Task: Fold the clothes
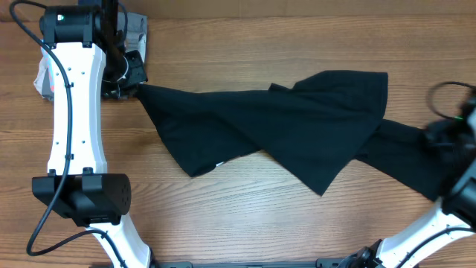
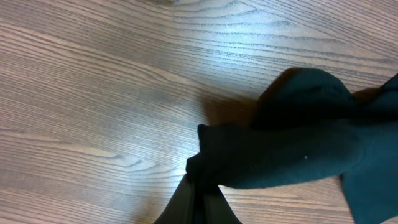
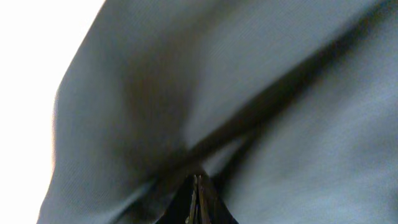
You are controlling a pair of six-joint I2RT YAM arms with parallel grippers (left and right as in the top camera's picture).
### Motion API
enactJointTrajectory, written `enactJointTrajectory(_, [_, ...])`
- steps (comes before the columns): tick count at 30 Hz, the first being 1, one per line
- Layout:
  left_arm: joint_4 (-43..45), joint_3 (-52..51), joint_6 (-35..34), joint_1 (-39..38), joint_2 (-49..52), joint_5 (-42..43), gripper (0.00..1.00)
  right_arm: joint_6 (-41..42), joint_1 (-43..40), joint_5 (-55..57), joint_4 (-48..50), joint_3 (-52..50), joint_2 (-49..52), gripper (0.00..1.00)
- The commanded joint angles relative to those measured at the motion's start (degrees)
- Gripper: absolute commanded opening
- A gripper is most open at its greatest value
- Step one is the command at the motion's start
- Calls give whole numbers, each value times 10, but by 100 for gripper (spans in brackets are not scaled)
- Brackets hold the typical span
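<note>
— Black clothes [image 1: 282, 119] seen from overhead: where?
— Stretched across the table [image 1: 223, 223], left to right.
— Left wrist?
— Closed: the left gripper [image 2: 198, 202] pinches a bunched corner.
— Right wrist?
— Closed too: the right gripper [image 3: 196, 202] grips the clothes, which fill the view.

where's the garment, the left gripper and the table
garment [image 1: 297, 119], overhead, middle of the black fabric
left gripper [image 2: 198, 186], left wrist, shut fingertips pinching the garment
table [image 1: 223, 216], overhead, bare wood below the garment
</note>
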Motion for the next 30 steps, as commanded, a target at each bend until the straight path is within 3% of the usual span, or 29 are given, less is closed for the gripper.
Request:
enactJointTrajectory(1, [-2, -1, 0, 13, 6, -9, 4, 9, -63, 59, -45, 91, 6, 4])
enactJointTrajectory(7, [2, -1, -16, 42, 6, -8, 4, 10, -108, -60, -147, 219, 4, 4])
enactJointTrajectory(12, [4, -1, -17, 61, 6, -2, 4, -96, -57, -196, -202, 254, -7, 4])
enactJointTrajectory(19, [14, -1, -31, 61, 6, -2, 4, -170, 105, -206, -214, 198, -7, 4])
enactJointTrajectory(24, [9, -1, -30, 61, 6, -2, 4, -154, 212, -198, -170, 133, -6, 4])
enactJointTrajectory(30, [3, -1, -29, 61, 6, -3, 4, -92, 258, -130, -139, 70, -6, 4])
